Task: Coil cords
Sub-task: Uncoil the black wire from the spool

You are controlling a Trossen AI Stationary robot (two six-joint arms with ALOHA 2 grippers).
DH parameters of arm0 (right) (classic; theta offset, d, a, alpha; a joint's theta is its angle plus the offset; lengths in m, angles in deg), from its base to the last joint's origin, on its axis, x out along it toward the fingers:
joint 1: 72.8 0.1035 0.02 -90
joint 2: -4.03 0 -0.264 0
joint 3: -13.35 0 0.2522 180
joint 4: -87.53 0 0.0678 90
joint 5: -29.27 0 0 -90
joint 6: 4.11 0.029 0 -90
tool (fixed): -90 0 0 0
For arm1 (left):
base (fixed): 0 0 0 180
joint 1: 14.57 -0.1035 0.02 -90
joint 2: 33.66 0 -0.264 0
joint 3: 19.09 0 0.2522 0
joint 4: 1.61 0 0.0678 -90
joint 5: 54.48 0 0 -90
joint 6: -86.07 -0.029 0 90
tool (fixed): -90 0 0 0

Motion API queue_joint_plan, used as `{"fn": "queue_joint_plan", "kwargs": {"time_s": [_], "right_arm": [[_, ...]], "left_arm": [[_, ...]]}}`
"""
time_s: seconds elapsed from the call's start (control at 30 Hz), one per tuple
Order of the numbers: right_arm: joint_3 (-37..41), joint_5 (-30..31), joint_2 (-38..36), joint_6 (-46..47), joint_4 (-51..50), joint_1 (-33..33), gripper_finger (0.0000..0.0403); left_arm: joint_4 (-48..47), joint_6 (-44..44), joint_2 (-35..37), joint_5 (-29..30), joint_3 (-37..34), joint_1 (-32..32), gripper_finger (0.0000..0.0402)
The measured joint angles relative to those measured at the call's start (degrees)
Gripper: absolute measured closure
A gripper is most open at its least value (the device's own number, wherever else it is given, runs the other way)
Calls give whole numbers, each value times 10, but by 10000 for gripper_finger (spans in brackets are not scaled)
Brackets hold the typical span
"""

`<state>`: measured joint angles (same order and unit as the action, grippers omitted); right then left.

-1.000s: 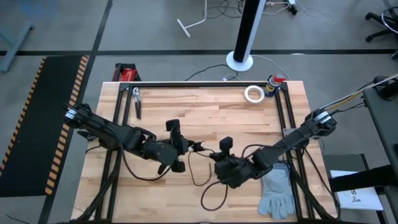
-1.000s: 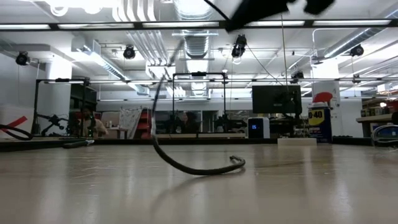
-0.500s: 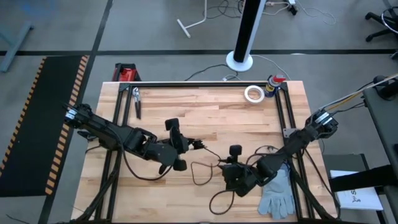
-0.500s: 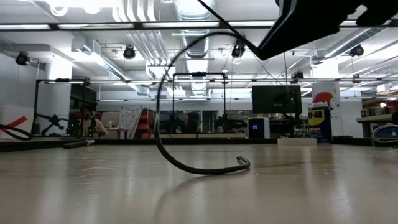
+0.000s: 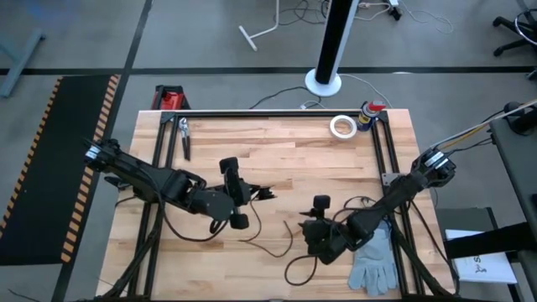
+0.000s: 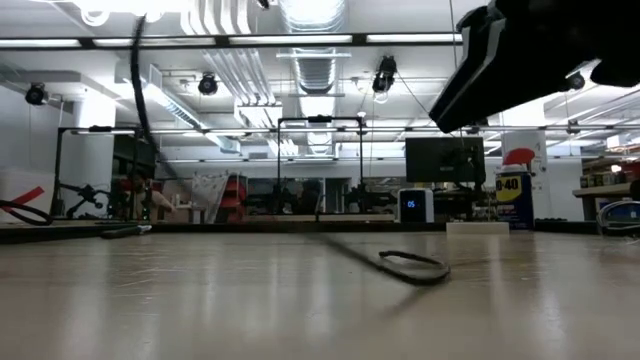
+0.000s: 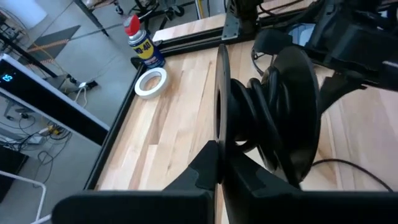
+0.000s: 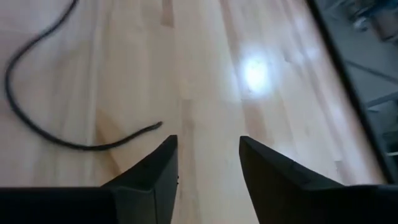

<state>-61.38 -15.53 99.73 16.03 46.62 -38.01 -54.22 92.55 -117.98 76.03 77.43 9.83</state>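
Most of the black cord [image 7: 267,118] sits wound on a black spool clamped in the left claw [image 5: 237,200], near the table [image 5: 277,151] centre. Its loose tail [image 5: 267,245] remains to be wound. Right claw [image 8: 205,163] hovers apart, empty, beside the grey glove [image 5: 373,260].

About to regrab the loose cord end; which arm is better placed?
Probably right: the right pincer hovers open beside the cord's free end, while the left pincer already holds the spool of cord.
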Motion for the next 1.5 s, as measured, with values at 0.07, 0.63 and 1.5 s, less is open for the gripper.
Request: {"fn": "queue_joint_plan", "kwargs": {"time_s": [0.07,0.63,1.5], "right_arm": [[-1,32,-6,-10,-1,0,235],[-7,4,-165,-268,230,-27,251],[-33,0,-33,-420,278,1,306]], "left_arm": [[1,0,-3,-6,0,0,401],[20,-86,-85,-42,-1,3,401],[73,-43,-82,-30,-1,-25,402]]}}
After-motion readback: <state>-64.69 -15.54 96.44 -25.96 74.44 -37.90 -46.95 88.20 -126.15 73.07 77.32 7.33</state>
